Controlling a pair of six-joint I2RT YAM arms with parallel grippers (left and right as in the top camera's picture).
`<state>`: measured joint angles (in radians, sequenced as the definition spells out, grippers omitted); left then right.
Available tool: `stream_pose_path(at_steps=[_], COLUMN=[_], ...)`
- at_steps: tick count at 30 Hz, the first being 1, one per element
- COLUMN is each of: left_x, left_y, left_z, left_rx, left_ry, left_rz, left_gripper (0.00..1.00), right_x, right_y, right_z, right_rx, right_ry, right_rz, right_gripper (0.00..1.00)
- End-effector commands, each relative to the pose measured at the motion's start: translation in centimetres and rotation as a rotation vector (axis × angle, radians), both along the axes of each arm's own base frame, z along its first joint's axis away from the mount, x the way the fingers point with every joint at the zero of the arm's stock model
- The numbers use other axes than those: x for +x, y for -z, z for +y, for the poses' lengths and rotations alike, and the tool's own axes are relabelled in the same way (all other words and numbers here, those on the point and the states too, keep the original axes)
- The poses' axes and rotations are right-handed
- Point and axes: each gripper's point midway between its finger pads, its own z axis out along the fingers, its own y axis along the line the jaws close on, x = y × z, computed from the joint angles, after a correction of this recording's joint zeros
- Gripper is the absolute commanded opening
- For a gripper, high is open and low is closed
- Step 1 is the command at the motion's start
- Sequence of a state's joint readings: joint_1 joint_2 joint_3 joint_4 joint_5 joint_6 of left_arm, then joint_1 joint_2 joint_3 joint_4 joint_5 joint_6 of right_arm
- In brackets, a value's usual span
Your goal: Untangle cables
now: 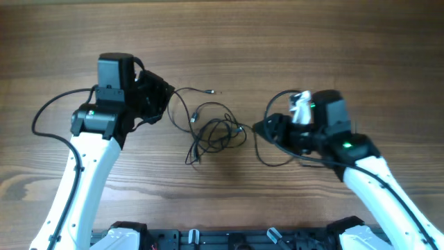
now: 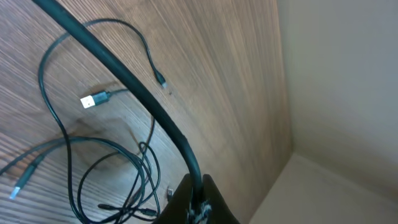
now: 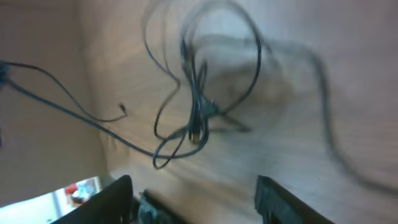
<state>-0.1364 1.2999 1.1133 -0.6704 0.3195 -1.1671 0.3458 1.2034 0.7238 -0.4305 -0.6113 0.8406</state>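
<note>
Cables (image 1: pixel 216 132): loose tangle lying at the centre of the table (image 1: pixel 312 42), silver-tipped plug (image 2: pixel 92 100) showing.
Left gripper (image 1: pixel 165 97): up and left of table centre, fingers pinched together on one of the cables, which hangs slack.
Right gripper (image 1: pixel 267 128): just right of table centre, fingers spread wide, gripping nothing (its own view is blurred).

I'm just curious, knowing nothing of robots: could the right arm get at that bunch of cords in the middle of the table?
Probably yes. The bunch of cords lies just ahead of the right arm's fingers, which are spread apart, with a strand of cord between them.
</note>
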Motion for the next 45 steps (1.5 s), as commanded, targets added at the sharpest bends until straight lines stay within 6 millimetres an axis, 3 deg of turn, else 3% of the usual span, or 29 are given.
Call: stream_pose_path(at_steps=[1,6,11,15,19,22,24,26,29,32,36,40,45], left_x=[0.0,-0.2,-0.6,-0.9,-0.9,-0.5,-0.1,0.2,0.6,0.7,0.0,-1.1,-2.9], left_y=[-0.1,0.0,0.3,0.6,0.6,0.6,0.7,0.5,-0.3,-1.1,-1.1,-1.4,-1.8], left_z=[-0.9,-1.5,-1.6,-1.5,-1.5,-0.7,0.5,1.9,6.0,11.2,17.0,22.0,27.1], left_rx=[-0.006,0.005,0.008,0.011,0.015,0.08,0.163,0.228,0.294,0.308,0.315,0.326,0.341], left_ry=[0.005,0.022,0.026,0.026,0.027,0.033,0.07,0.105,0.063,-0.083,-0.247,-0.392,-0.544], left_rz=[0.004,0.003,0.019,0.037,0.038,0.003,-0.038,-0.077,-0.115,-0.119,-0.095,-0.088,-0.085], left_gripper=[0.04,0.04,0.04,0.04,0.04,0.04,0.04,0.04,0.04,0.04,0.04,0.04,0.04], right_x=[-1.2,-2.4,-1.6,-1.1,-0.7,0.5,1.7,3.2,5.7,6.4,4.4,0.9,-2.2], right_y=[2.4,4.2,5.5,5.7,5.7,6.0,5.6,4.4,0.2,-3.4,-6.4,-7.7,-7.3], right_z=[2.4,6.6,10.1,11.1,11.1,10.1,8.4,5.4,-1.7,-9.5,-18.0,-24.3,-28.2], right_rx=[-0.02,0.0,0.052,0.087,0.082,-0.002,-0.04,-0.062,-0.121,-0.213,-0.363,-0.53,-0.623], right_ry=[0.114,0.075,0.037,0.03,0.023,-0.055,-0.056,-0.001,0.117,0.29,0.528,0.759,0.954], right_rz=[0.202,0.272,0.246,0.237,0.204,0.021,-0.042,-0.065,-0.181,-0.288,-0.371,-0.372,-0.288], right_gripper=[0.56,0.45,0.38,0.29,0.05,0.05,0.05,0.05,0.05,0.05,0.05,0.04,0.05])
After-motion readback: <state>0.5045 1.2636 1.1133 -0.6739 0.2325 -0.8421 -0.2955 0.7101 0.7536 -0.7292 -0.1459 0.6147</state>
